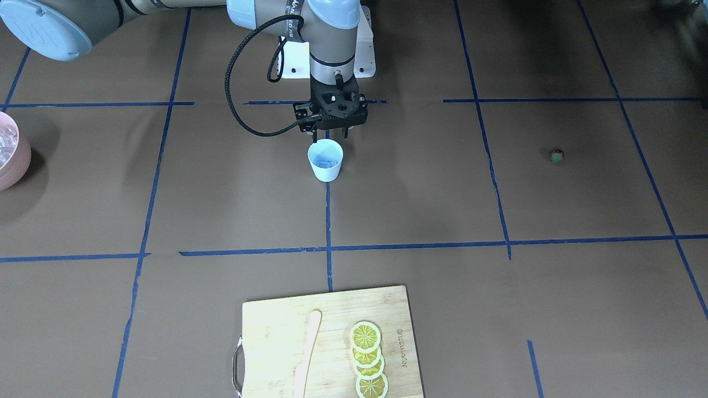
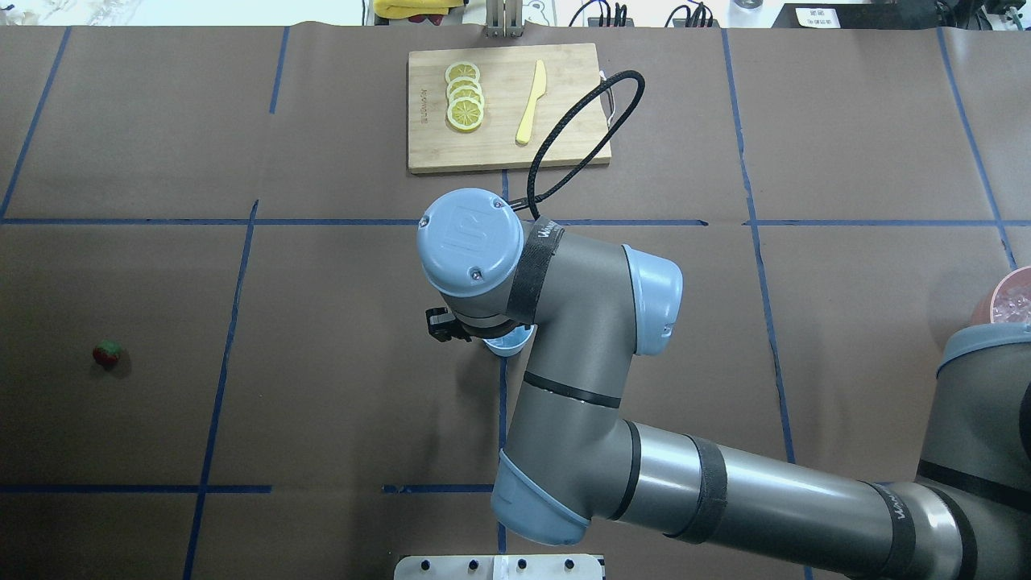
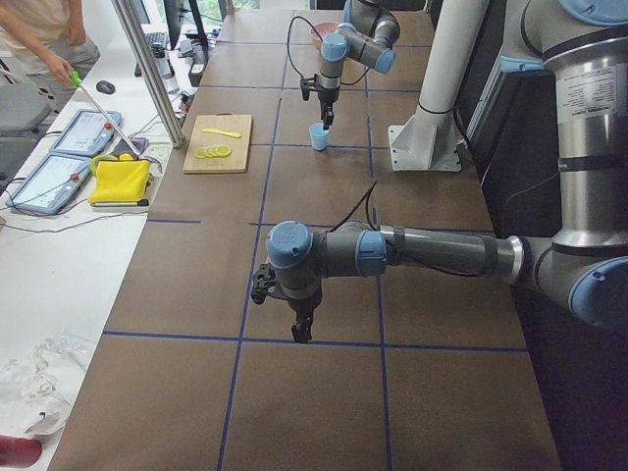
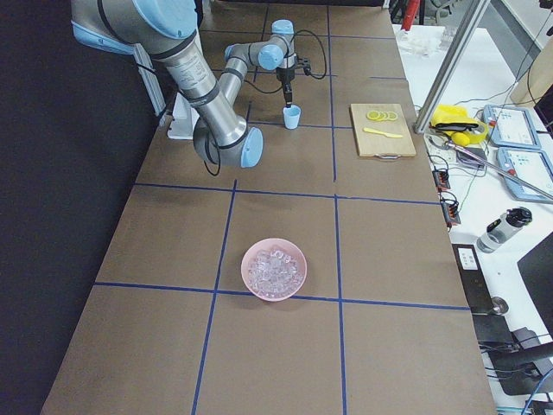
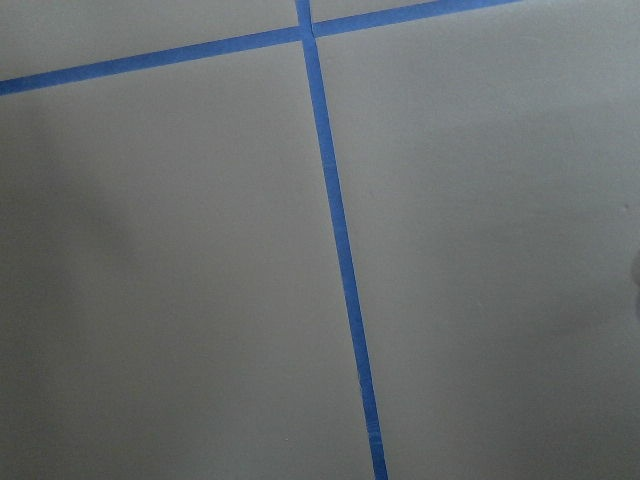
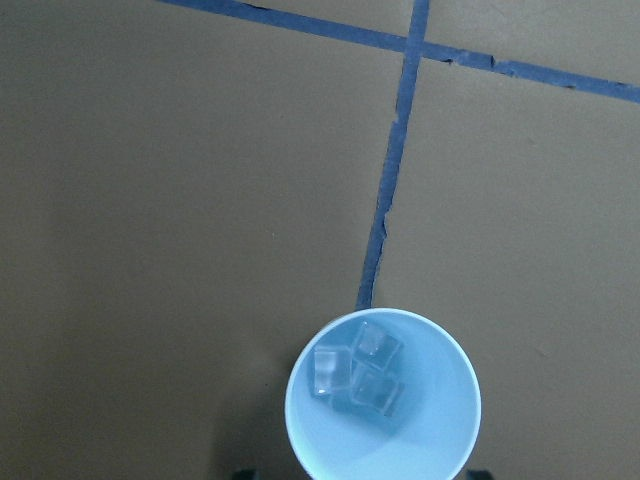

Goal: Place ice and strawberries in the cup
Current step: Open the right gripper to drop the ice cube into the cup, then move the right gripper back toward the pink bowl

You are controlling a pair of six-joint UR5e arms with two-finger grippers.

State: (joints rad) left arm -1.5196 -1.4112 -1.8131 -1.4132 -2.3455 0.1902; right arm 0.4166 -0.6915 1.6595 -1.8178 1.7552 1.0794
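Right gripper [image 1: 331, 132] – black, two slim fingers, spread apart and holding nothing; hangs tips-down just above the cup's mouth.

Cup [image 1: 326, 171] – small, pale blue, smooth, tapered, no handle; upright directly beneath this gripper, standing on a blue tape line.

Ice [image 6: 358, 372] – three clear, glossy cubes bunched at the cup's bottom, seen from the right wrist camera.

Strawberry [image 1: 556, 155] – tiny, red, green-topped; lies on the table well apart from this gripper, out toward the robot's left.

Pink bowl [image 4: 244, 266] – round, matte, heaped with more clear cubes; well apart from the gripper on the opposite side.

Cutting board [image 1: 276, 326] – rectangular bamboo with a metal handle, beyond the cup from the gripper, away from the robot's base. Bears overlapping yellow lemon slices [image 1: 368, 358] and a pale knife [image 1: 307, 354].

Left gripper [image 3: 302, 332] – shows only in the side view, well above the brown paper-covered table [image 1: 221, 221]; its fingers are wide open.
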